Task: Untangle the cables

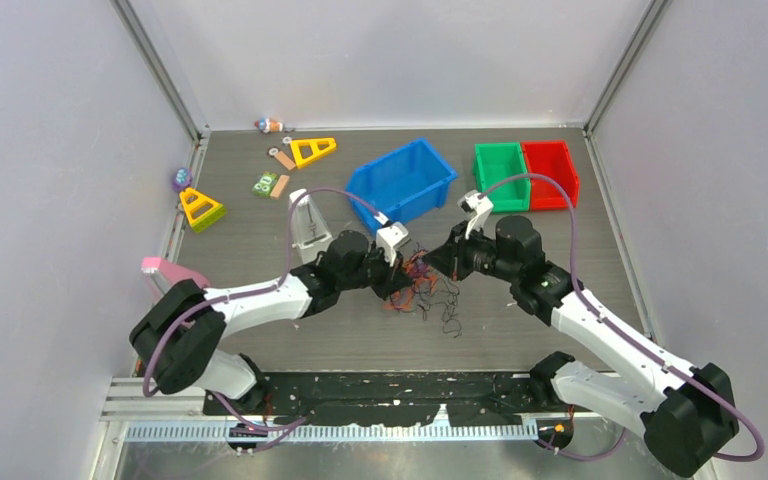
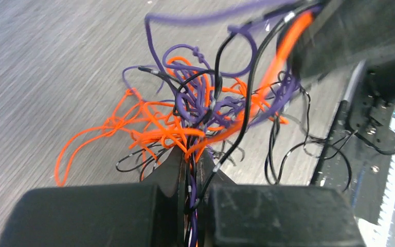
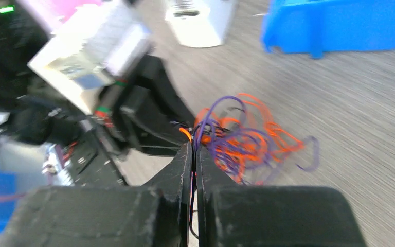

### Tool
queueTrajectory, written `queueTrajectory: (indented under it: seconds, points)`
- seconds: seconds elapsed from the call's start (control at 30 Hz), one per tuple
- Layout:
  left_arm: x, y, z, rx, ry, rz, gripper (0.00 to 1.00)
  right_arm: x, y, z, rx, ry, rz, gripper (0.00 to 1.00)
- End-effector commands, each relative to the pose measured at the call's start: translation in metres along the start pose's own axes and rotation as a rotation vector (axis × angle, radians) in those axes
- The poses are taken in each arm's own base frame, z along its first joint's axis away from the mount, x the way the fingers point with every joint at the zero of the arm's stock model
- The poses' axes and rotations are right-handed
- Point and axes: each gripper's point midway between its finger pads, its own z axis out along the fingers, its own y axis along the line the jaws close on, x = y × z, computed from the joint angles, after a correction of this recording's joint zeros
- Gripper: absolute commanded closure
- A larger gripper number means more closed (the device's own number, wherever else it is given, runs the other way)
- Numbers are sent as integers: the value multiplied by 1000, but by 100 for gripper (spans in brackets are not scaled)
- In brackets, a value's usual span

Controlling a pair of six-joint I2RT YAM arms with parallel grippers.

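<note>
Grey wood-grain table [image 1: 560, 200] between pale walls [image 1: 60, 150] forms the work surface. Locate the cables [image 1: 422, 280] at its middle: a knotted clump of orange, purple and black strands, lying directly between the two grippers.

Check the left gripper [image 2: 187, 157]. Its jaws are pressed together with no visible gap, and a bundle of orange, purple and black strands runs out from between the fingertips. Straight ahead of those tips the clump fans out. Part of it rests on the table, and part rises toward the right gripper [image 3: 193, 146] on the far side.

Check the right gripper. Its jaws are likewise closed, with thin strands pinched in the seam. The clump sits just ahead of its tips and a little to their right in the wrist view, with the left gripper ahead to the left.

Note the governing relation: both grippers hold the same clump from opposite sides, tips facing each other and close together. The line from one pair of tips to the other is the axis along which tension can be applied. Neither arm is nearer; each has hold.

Judge the next move accordingly: separating the grippers along that line should stretch the knot. Expect the loose black loops [image 1: 448, 315], lying on the table on the arm-base side of the grippers, to drag behind. Watch for the knot tightening rather than opening.
</note>
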Motion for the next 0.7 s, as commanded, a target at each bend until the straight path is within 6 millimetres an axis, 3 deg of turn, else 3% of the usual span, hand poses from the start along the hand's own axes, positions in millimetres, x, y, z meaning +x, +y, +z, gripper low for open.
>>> queueTrajectory:
  seconds: [0.0,0.03,0.07,0.1,0.23,0.27,0.33,0.4,0.43,0.47,0.5,0.53,0.67]
  points:
    - [-10,35,-18,-206,-55,-7,100,-30,-64,-29,443,-121,-20,95]
    - [-10,43,-24,-241,-70,-28,100,-27,-102,-55,689,-145,-1,95]
    - [-9,52,-29,-272,-79,-57,100,-27,-115,-70,798,-181,40,95]
    - [-7,61,-33,-294,-84,-91,100,-25,-140,-100,998,-215,51,95]
    - [-2,97,-55,-426,-123,-218,100,-16,-169,-169,1333,-334,116,95]
    - [0,104,-61,-467,-134,-232,100,-19,-170,-190,1412,-425,157,95]
    - [1,111,-70,-511,-157,-234,100,-14,-170,-211,1465,-498,193,94]
    - [-3,108,-70,-493,-168,-225,100,-12,-166,-207,1395,-516,197,70]
    - [-3,104,-67,-467,-163,-222,100,-17,-163,-201,1327,-518,140,34]
    - [-4,99,-63,-431,-159,-216,100,-19,-154,-176,1172,-472,113,22]
    - [-7,90,-58,-371,-160,-209,100,-27,-146,-165,1081,-476,45,13]
    - [-9,83,-55,-324,-163,-200,100,-35,-128,-140,907,-466,9,11]
    - [-14,61,-45,-181,-161,-176,100,-37,-90,-99,603,-403,-91,5]
